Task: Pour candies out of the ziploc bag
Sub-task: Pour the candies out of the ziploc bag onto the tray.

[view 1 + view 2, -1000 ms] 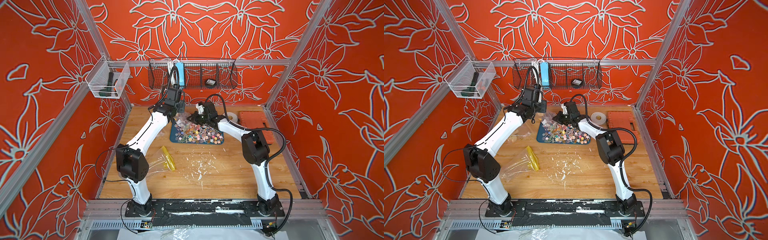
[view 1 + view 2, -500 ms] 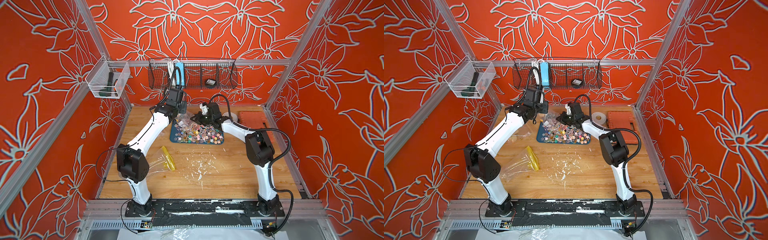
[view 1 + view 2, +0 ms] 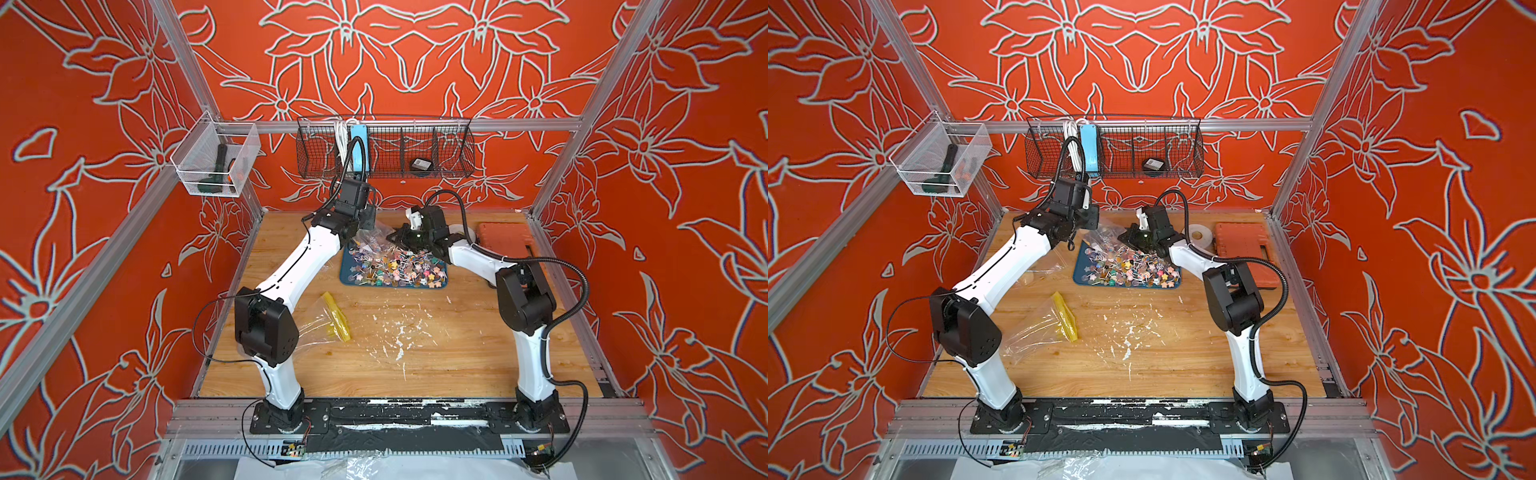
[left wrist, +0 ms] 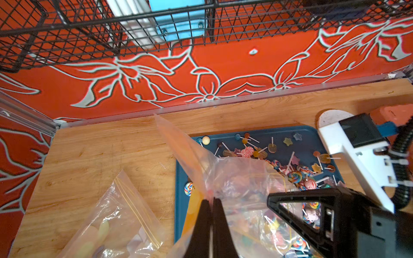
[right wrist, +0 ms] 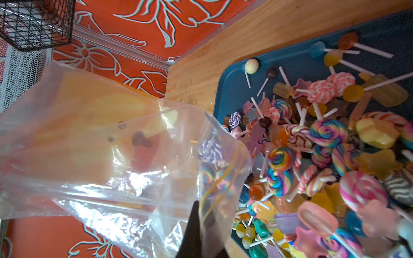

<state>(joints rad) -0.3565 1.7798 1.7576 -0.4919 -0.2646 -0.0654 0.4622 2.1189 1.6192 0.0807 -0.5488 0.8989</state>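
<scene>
Both arms met over the far end of the light wooden tabletop [image 3: 415,365], sharing one clear plastic zip-top bag [image 5: 111,145] above the far left corner of the dark blue rectangular tray [image 3: 344,279]. The left gripper [image 4: 211,201] had its two black fingers pressed together on a fold of the bag's film. The right gripper [image 5: 199,207] was likewise closed, pinching the film near the thin yellow zip line at the mouth. The bag hung tilted with its mouth turned toward the heap. The candies [image 5: 324,145] were small multicoloured lollipops on thin white sticks - swirls, rounds and stars - and lay piled on the tray, covering most of it in both top views. A purple swirl showed through the film near the mouth; whether it sat inside the bag or beneath it could not be told. A second clear bag with a yellow strip [image 3: 1059,320] lay flat on the wood near the left arm's elbow, well apart from the tray. A flat orange plastic case [image 3: 503,237] and a white tape roll [image 3: 1198,237] sat to the right of the tray.
</scene>
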